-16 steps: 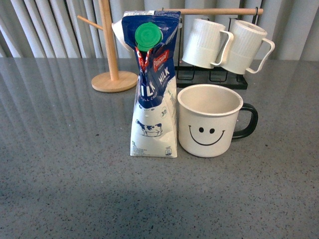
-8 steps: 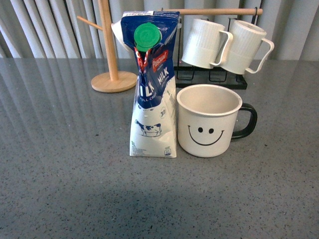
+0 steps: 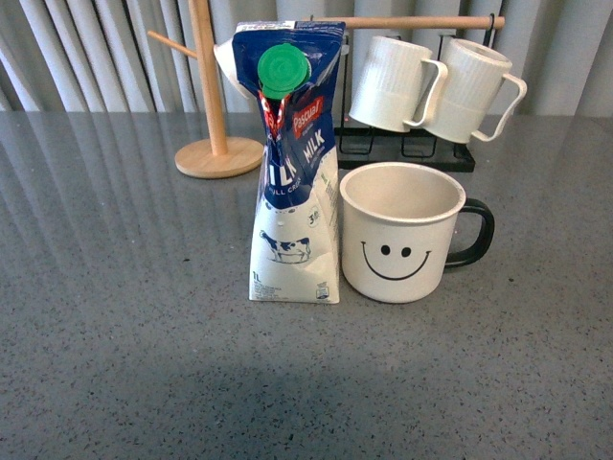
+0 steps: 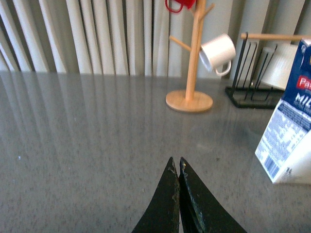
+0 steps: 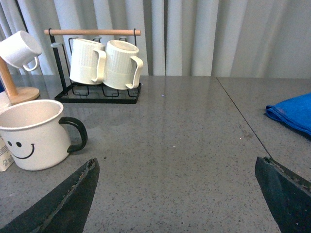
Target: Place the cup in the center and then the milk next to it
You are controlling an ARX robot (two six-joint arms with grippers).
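Observation:
The cup (image 3: pixel 400 232), a wide white mug with a black smiley face and black handle, stands upright in the middle of the grey table. The milk (image 3: pixel 292 172), a blue-and-white carton with a green cap, stands upright right beside it on its left, nearly touching. Neither gripper shows in the front view. My left gripper (image 4: pixel 176 161) is shut and empty, low over bare table, with the milk (image 4: pixel 291 121) off to one side. My right gripper (image 5: pixel 176 162) is open wide and empty, with the cup (image 5: pixel 34 133) off to one side.
A wooden mug tree (image 3: pixel 215 144) with a small white cup (image 4: pixel 217 52) stands behind the milk. A black rack (image 3: pixel 407 149) holds two ribbed white mugs (image 3: pixel 395 83) behind the cup. A blue cloth (image 5: pixel 294 114) lies on the table in the right wrist view.
The front view has shifted by a few pixels. The milk and cup stand as before.

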